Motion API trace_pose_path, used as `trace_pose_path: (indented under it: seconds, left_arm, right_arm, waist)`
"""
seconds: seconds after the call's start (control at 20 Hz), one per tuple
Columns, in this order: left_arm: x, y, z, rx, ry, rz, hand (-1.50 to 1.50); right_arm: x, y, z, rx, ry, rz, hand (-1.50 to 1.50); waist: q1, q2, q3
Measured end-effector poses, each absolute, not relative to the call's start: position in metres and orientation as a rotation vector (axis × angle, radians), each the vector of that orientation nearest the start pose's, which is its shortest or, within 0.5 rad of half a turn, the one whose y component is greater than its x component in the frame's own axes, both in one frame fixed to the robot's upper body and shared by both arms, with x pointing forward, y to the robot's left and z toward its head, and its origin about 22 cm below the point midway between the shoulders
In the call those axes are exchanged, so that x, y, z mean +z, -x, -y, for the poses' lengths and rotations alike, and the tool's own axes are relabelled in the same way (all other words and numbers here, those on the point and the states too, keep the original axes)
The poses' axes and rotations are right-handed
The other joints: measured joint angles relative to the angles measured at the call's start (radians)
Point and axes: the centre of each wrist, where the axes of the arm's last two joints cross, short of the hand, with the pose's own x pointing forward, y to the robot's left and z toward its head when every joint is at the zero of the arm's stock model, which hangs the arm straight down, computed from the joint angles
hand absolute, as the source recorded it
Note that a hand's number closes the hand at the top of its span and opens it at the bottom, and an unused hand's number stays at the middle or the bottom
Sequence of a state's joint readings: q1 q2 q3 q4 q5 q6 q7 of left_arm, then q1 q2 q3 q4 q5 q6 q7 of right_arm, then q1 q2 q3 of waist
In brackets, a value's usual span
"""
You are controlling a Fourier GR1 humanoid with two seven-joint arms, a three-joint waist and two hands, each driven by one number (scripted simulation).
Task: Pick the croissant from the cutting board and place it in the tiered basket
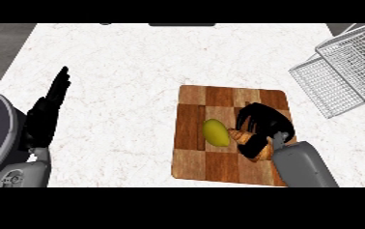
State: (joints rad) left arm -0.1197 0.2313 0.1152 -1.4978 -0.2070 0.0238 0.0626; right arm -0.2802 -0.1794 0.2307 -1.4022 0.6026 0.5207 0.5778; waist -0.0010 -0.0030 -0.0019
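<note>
While curled over the croissant (246, 138) on the cutting board (214, 167), right hand (265, 121) clamped round it, tip poking out. Lemon (216, 132) just beside the fingers — could get nudged on lifting. Tiered basket (329, 78) well ahead-right. Left hand (44, 114) resting open, far left.

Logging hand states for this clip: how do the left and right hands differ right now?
The left hand is open with straight fingers, resting over bare counter; the right hand curls round the croissant on the cutting board. The left holds nothing. Both are black on grey forearms.
</note>
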Motion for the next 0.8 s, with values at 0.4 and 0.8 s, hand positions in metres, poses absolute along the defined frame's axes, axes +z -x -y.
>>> trace_pose_path:
  seconds: [0.4, 0.8]
  left_arm:
    - [0.027, -0.271, -0.311, -0.2, -0.466, 1.514, 0.0]
    - [0.032, -0.272, -0.312, -0.199, -0.468, 1.52, 0.0]
  right_arm:
    - [0.046, -0.22, 0.215, 1.351, 0.374, 1.172, 1.5]
    - [0.111, -0.185, 0.258, 1.027, 0.455, 1.6, 1.5]
  waist:
    - [-0.035, -0.006, 0.002]
    - [-0.041, -0.006, 0.002]
